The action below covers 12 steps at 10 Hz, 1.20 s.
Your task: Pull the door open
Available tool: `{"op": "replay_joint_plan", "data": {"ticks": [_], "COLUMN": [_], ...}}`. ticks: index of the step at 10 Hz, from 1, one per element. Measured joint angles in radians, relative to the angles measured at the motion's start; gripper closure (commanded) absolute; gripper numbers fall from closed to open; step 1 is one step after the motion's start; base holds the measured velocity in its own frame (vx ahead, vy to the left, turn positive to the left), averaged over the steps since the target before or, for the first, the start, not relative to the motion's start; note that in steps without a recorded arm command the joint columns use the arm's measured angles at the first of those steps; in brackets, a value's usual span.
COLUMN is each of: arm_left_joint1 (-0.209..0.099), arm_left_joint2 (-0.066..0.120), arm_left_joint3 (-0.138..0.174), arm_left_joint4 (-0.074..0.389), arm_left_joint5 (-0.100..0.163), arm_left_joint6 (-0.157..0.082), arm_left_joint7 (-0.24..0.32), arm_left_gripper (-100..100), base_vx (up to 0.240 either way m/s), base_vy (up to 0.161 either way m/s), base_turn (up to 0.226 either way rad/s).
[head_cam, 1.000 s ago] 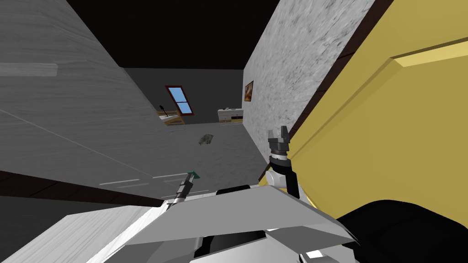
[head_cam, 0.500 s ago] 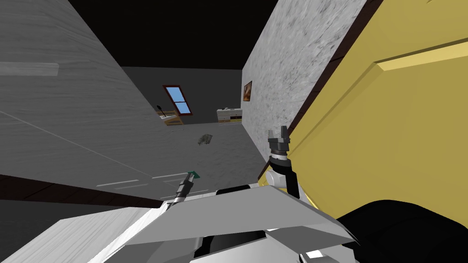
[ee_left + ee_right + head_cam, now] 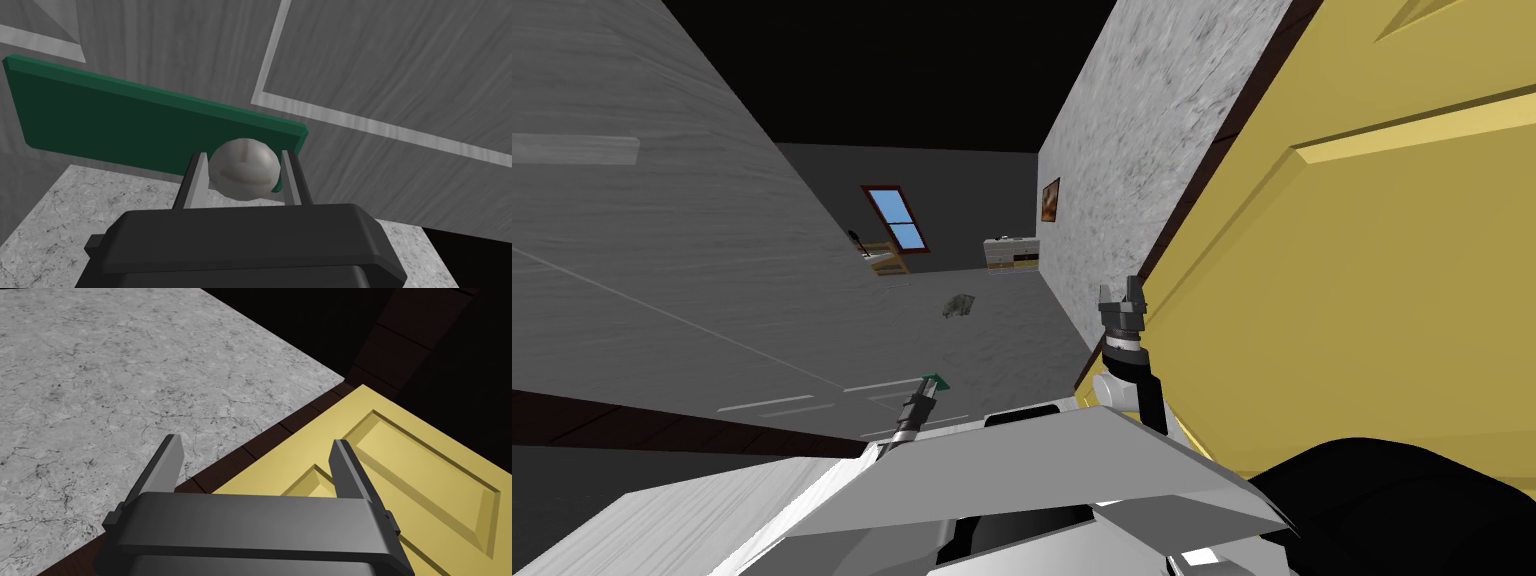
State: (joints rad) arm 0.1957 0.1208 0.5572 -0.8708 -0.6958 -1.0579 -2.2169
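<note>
The left gripper (image 3: pixel 243 156) was clenched on the knob (image 3: pixel 243 170) of the grey door (image 3: pixel 662 250) at my left, which seemed partly open with more pulling left, while the right gripper (image 3: pixel 256 440) hung released.

The left jaws were closed on a round grey knob (image 3: pixel 243 169). One thin finger (image 3: pixel 199 175) pressed on each side of it. Right behind the knob sat a flat dark green plate (image 3: pixel 125 127). It reached far out past one side of the jaws and tilted a bit. Behind the plate was a grey door (image 3: pixel 390 75) with pale lines on it. A speckled grey surface (image 3: pixel 75 210) lay beside the jaws, farther away than the knob. On the other side was a black area (image 3: pixel 475 255).
</note>
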Motion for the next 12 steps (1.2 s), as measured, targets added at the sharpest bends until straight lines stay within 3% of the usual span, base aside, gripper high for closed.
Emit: {"op": "replay_joint_plan", "data": {"ticks": [12], "arm_left_joint1": [-0.008], "arm_left_joint2": [0.010], "arm_left_joint3": [-0.040], "arm_left_joint4": [0.010], "arm_left_joint5": [0.080], "arm_left_joint6": [0.028], "arm_left_joint7": [0.278], "arm_left_gripper": [100], "base_vx": [-0.033], "base_vy": [0.014], "base_turn": [-0.041]}}
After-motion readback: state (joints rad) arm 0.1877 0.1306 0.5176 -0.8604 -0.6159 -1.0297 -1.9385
